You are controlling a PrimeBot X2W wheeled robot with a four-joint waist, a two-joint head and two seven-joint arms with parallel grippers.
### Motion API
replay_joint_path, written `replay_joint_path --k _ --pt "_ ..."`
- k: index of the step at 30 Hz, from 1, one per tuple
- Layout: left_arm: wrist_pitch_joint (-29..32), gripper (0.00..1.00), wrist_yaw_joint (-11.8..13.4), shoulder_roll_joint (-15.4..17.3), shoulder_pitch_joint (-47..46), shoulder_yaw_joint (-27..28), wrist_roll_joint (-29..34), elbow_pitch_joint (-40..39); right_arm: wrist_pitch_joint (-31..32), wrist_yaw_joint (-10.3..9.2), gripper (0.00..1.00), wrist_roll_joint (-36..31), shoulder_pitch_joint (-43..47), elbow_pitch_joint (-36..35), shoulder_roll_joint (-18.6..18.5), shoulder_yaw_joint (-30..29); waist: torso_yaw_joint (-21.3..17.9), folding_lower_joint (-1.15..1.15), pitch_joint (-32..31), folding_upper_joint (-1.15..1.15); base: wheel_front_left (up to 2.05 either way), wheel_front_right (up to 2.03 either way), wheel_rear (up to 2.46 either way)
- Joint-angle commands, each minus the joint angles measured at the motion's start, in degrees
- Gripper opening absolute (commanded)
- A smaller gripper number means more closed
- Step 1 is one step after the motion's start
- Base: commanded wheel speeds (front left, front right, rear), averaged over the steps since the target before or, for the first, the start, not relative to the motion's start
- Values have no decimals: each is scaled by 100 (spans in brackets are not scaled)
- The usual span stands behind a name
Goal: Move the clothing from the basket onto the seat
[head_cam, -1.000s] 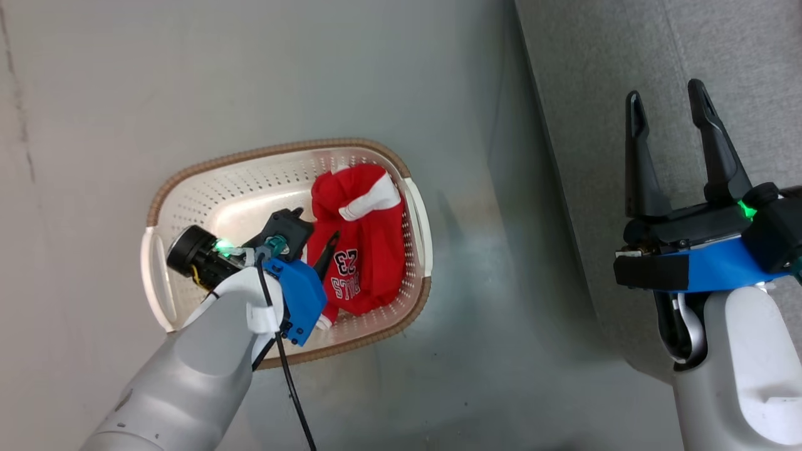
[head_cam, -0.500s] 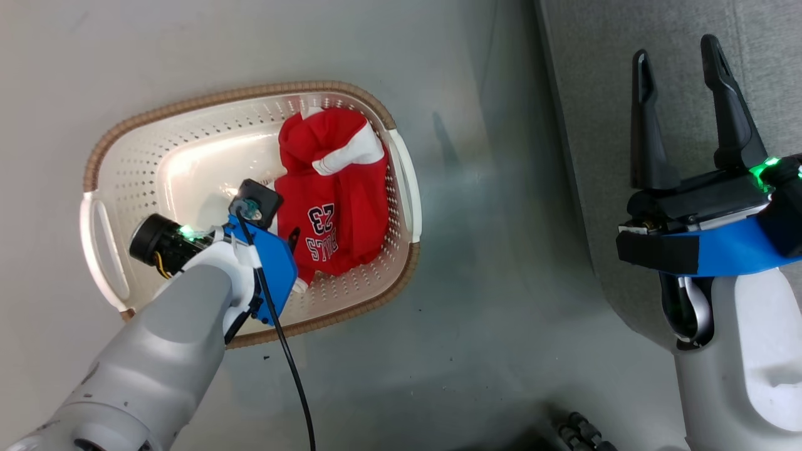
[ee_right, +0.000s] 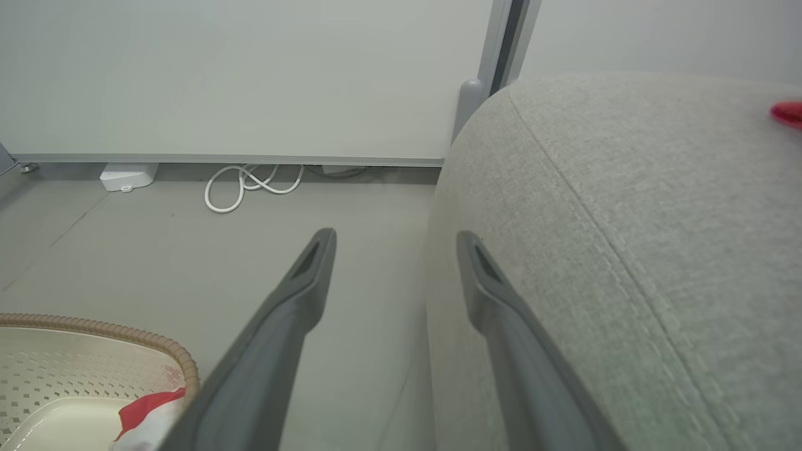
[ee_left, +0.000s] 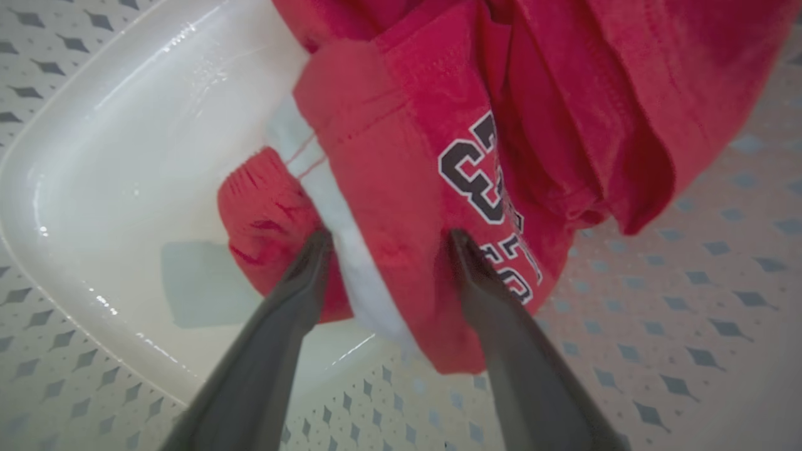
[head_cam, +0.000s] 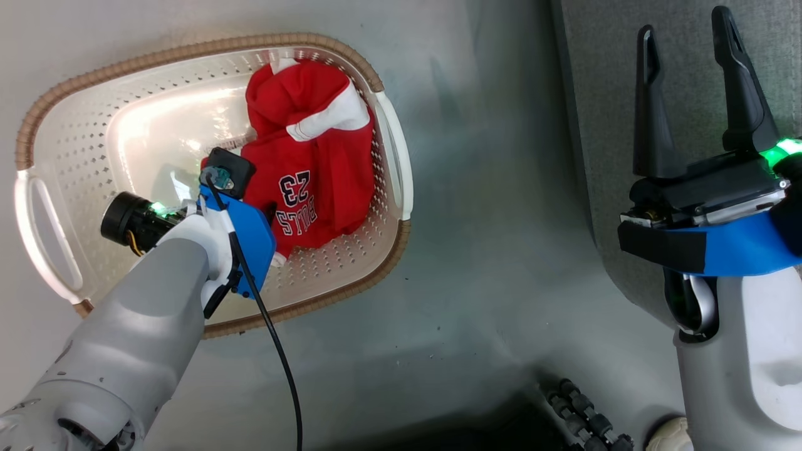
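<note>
The cream basket (head_cam: 188,46) with a brown rim stands on the floor at the upper left of the head view. Red clothing (head_cam: 307,144) with white trim and the number 23 lies bunched against its right wall. My left arm (head_cam: 232,225) reaches down into the basket. In the left wrist view my left gripper (ee_left: 390,241) is open, its fingers straddling the clothing's (ee_left: 401,188) white-trimmed edge. My right gripper (head_cam: 689,81) is open and holds nothing, hovering at the grey seat's (head_cam: 601,125) edge. A red scrap of cloth (ee_right: 786,113) lies on the seat (ee_right: 626,250).
Grey floor runs between basket and seat. A dark ribbed cable (head_cam: 583,419) lies at the bottom of the head view. By the wall behind, a white cable loop (ee_right: 250,181) and a small white box (ee_right: 128,175) lie on the floor.
The head camera has moved, so the basket sits higher and further left in the picture. My left gripper has dropped lower into the basket, onto the clothing's edge. The right gripper stays open.
</note>
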Motion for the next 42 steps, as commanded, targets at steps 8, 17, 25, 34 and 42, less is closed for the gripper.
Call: replay_joint_path --k 8,17,25,34,42 --pt "-81 73 -6 -27 -235 -288 -141 70 -24 1 100 28 -124 -81 5 -14 -6 -1 174 0 0 0 0" --pt "-206 0 -6 -81 -252 -486 -256 -64 -24 1 100 -6 -145 -25 5 -29 66 -1 89 0 0 0 0" --pt "-429 0 -6 -169 -125 -580 -289 -358 -24 1 100 -25 -127 50 5 -62 234 -1 -186 0 0 0 0" --pt "-855 0 -6 -303 71 -624 -184 -672 -24 1 100 -77 -57 185 4 -73 481 -1 -681 0 0 0 0" --pt "-1477 0 -6 -410 292 -630 -46 -942 -24 1 100 -132 115 356 -34 -156 747 -1 -1325 0 0 0 0"
